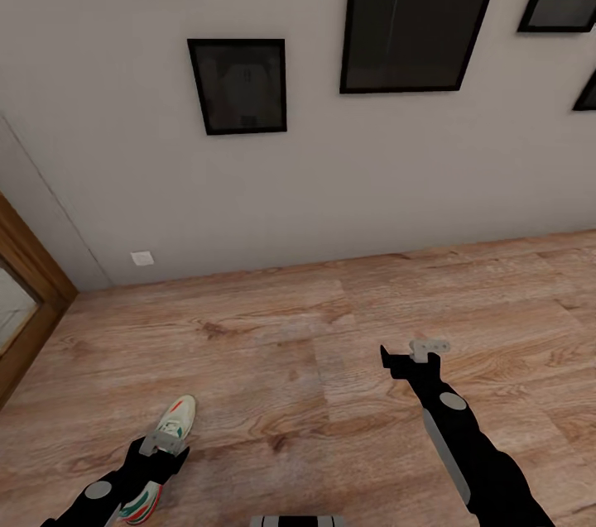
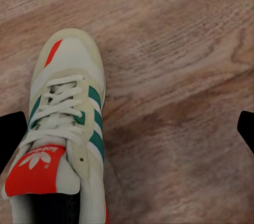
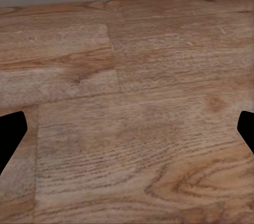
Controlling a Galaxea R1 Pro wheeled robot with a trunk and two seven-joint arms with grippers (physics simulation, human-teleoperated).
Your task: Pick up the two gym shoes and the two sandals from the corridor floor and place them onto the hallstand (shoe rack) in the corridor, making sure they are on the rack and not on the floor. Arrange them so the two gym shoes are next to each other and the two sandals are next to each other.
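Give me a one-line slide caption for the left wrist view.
Left gripper open above a gym shoe that lies on the wood-plank corridor floor.

gym shoe: cream-white upper, green side stripes, red-orange toe patch, red-orange tongue label with white trefoil, white laces
corridor floor: light brown wood planks, darker swirling grain
wall: plain off-white
picture frames: black, dark panels
door frame: mid-brown wood
left gripper: black, grey tips
right gripper: black, grey tip

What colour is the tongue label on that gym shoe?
Red-orange with a white logo, on the gym shoe; clearest in the left wrist view.
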